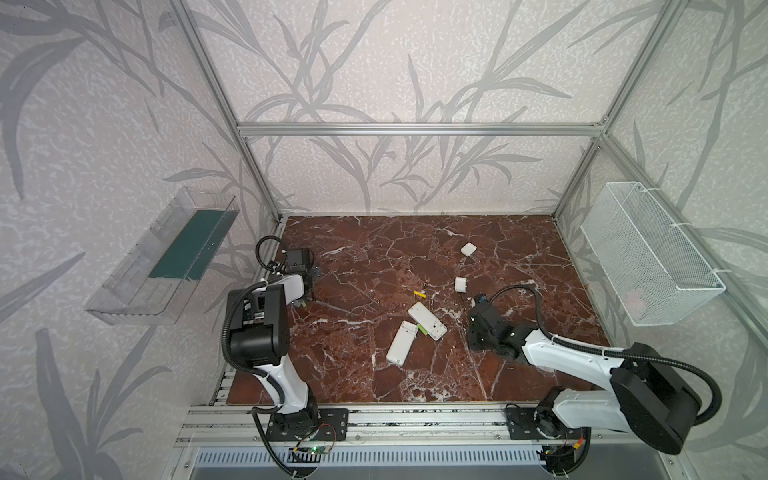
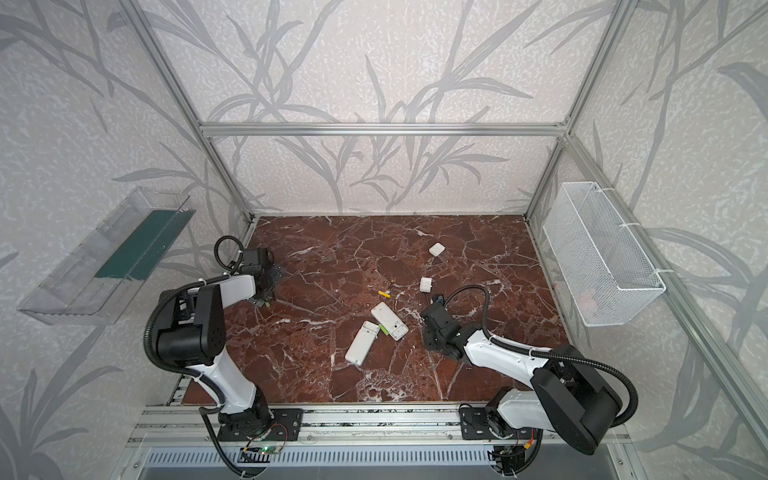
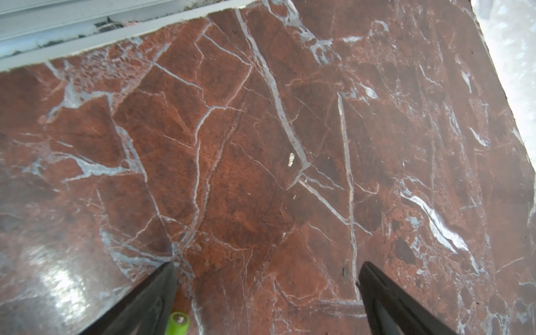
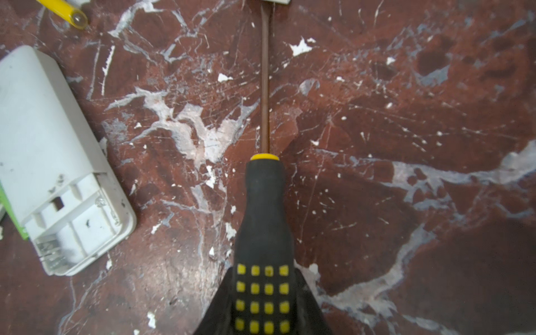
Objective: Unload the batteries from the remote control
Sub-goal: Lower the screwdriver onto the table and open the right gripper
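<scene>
lime-green battery [image 3: 177, 322] sits just inside one of your left jaws, which stand wide and empty. it should be light, stiff and slick, so pinch across its middle. your right jaws clench the screwdriver [image 4: 265, 232]; a yellow battery [image 4: 62, 10] lies on the counter [image 4: 406, 116] ahead.

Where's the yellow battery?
In both top views the yellow battery lies on the marble table near the middle, just beyond the farther white remote and left of the nearer small white cover.
</scene>
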